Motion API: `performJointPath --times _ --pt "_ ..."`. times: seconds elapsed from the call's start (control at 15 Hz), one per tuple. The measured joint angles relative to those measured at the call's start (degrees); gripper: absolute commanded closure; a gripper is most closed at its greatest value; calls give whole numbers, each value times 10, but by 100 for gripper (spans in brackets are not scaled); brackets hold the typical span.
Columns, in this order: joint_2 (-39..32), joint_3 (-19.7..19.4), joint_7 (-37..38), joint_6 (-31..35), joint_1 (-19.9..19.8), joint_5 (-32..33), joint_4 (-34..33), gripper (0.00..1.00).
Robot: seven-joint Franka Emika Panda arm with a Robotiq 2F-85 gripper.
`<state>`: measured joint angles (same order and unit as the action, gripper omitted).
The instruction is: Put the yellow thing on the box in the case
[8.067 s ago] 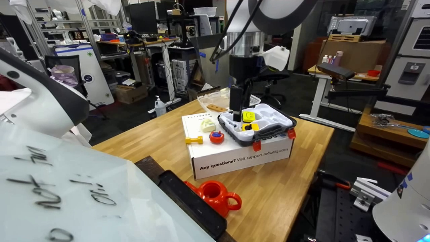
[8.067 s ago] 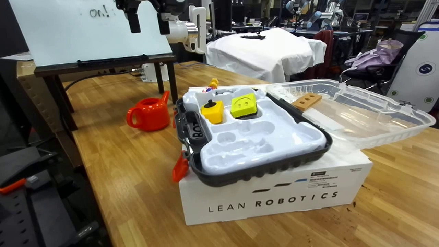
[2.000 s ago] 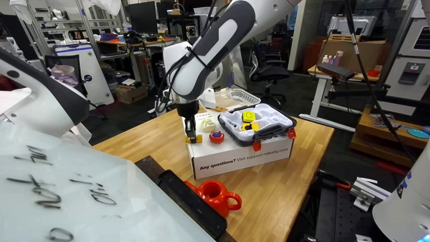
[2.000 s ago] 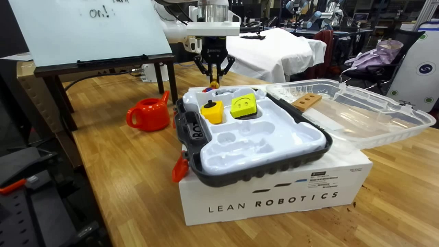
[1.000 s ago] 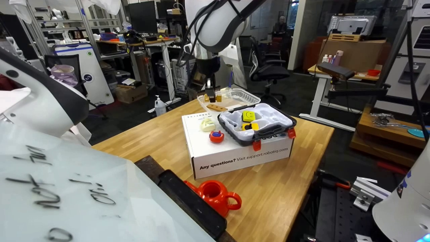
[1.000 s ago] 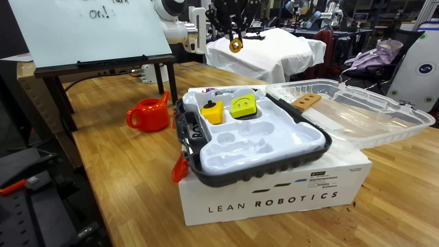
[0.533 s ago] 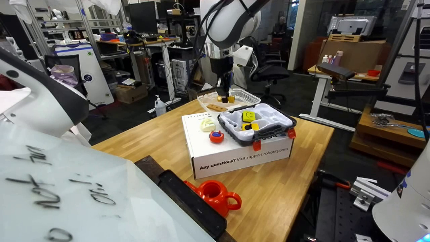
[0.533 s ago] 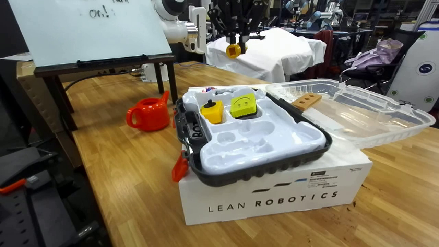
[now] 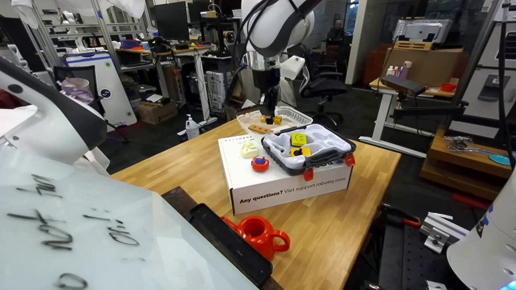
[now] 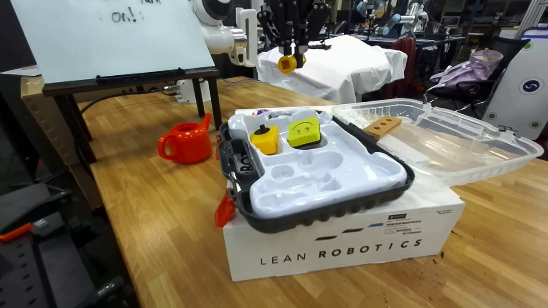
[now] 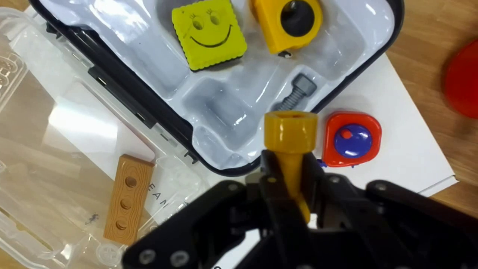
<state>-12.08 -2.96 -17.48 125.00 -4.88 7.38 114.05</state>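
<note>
- End effector (image 11: 291, 166): clamped on the yellow dumbbell (image 11: 291, 132) by its bar.
- The dumbbell is aloft near the case (image 10: 357, 182), not yet inside; best carried inward before lowering.
- Grey bolt (image 11: 297, 91): pass well above.
- Hollow (image 11: 220, 108): likely berth; lower gently, release.

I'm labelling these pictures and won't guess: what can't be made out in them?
Yellow thing: lower end mostly hidden by the gripper, in the wrist view.
Teapot: largely cut off by the right edge, in the wrist view.
Red toy: mostly hidden behind the case, in an exterior view.
Label print: too small to read, in an exterior view.
</note>
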Motion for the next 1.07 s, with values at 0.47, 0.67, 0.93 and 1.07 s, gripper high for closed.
performJointPath --times 0.47,0.67,0.93,1.07 --pt "-5 -10 -103 2 -17 16 -1 95" --pt "-10 -28 -187 2 -46 33 -11 82" --pt "-28 -34 -216 2 -62 33 -28 82" --pt "-29 -33 -216 2 -58 33 -30 82"
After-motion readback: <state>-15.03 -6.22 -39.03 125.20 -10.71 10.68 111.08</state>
